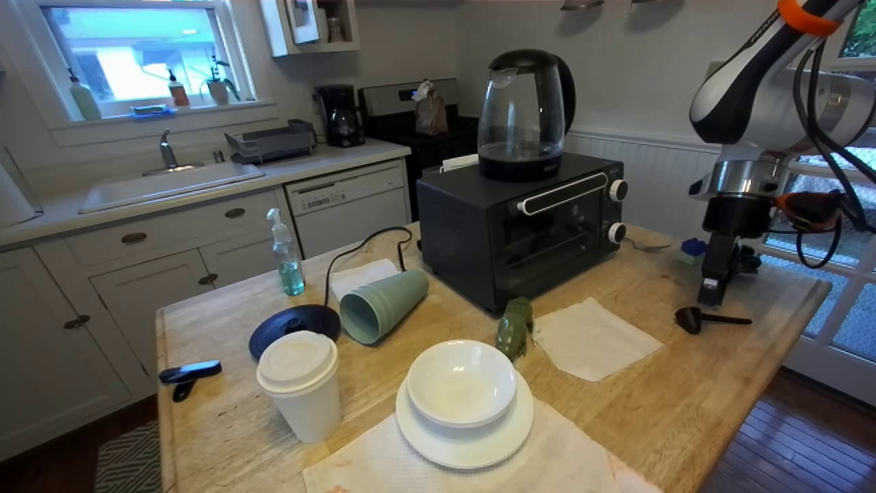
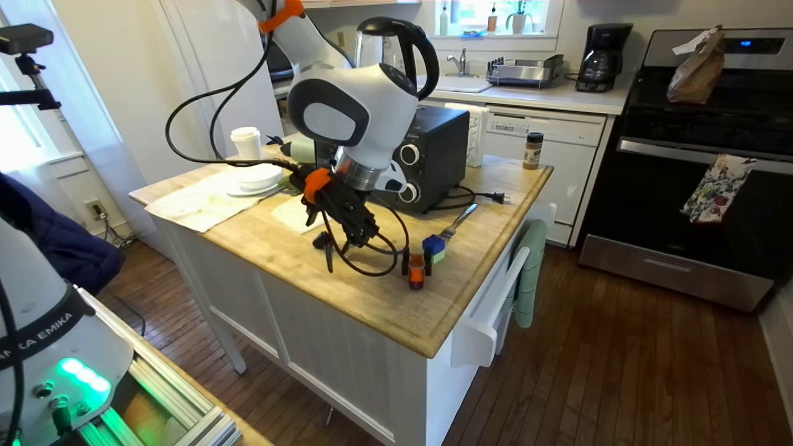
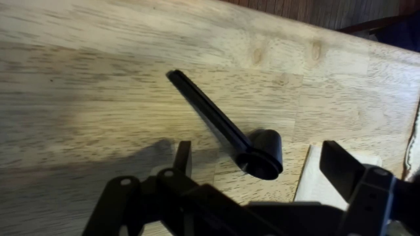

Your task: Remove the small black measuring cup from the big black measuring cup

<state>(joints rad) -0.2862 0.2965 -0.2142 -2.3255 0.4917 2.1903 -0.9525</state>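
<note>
Black measuring cups (image 3: 229,131) nested | jaws apart | robot base (image 2: 68,334): "EMIKA"

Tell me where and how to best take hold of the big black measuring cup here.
Likely the outside of the big cup's bowl, from above, jaws closing across it: it lies tipped on its side, leaving that rounded wall exposed. The handles look stacked together, so pinching there might catch both.

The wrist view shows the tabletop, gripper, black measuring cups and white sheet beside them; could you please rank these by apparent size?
1. tabletop
2. gripper, probably enlarged by nearness
3. unranked: black measuring cups and white sheet look too alike; the gripper partly hides the sheet
</note>
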